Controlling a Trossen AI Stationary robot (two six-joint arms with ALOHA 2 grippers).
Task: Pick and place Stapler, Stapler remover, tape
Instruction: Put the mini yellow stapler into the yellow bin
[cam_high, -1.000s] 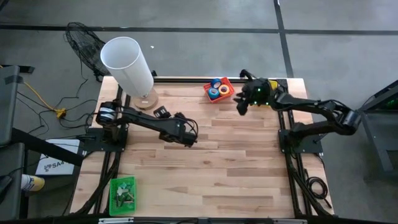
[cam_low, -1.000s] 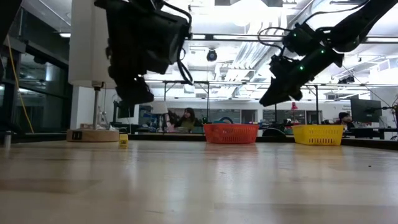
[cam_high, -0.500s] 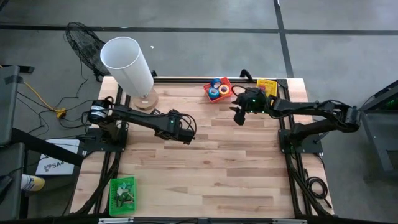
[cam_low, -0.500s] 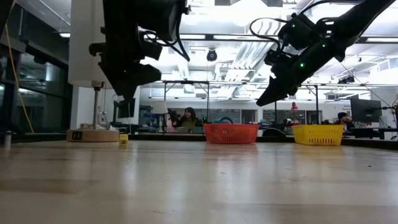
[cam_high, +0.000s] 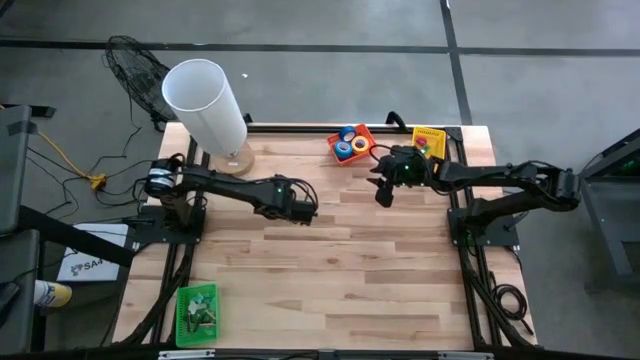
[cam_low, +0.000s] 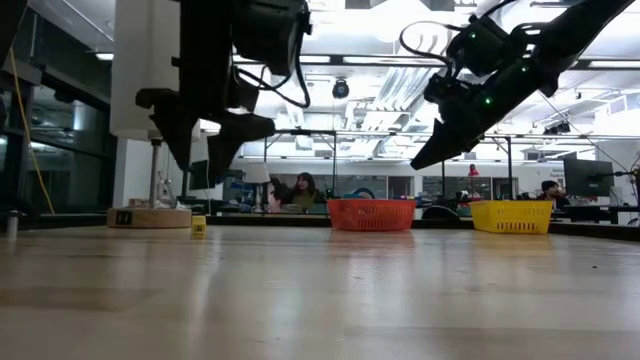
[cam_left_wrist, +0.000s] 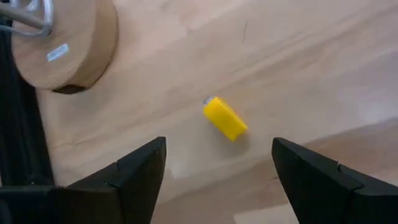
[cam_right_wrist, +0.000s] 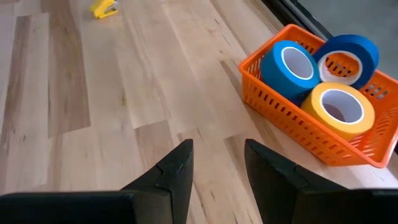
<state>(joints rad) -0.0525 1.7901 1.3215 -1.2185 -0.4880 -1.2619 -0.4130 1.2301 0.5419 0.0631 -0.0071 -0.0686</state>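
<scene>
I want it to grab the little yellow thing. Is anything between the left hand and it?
Nothing visible. The left hand hangs open above the table, and the small yellow item lies alone on bare wood just ahead of its fingers. The round wooden base sits off to one side.

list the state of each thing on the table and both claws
left claw: open, empty, above the small yellow item
small yellow item: lying on the table, untouched
right claw: partly open, empty, beside the orange basket
orange basket: upright, holding tape rolls
tape rolls: two blue, one yellow, in the basket
yellow basket: at the far edge of the table, contents unclear
green basket: at the near left corner, contents unclear
</scene>
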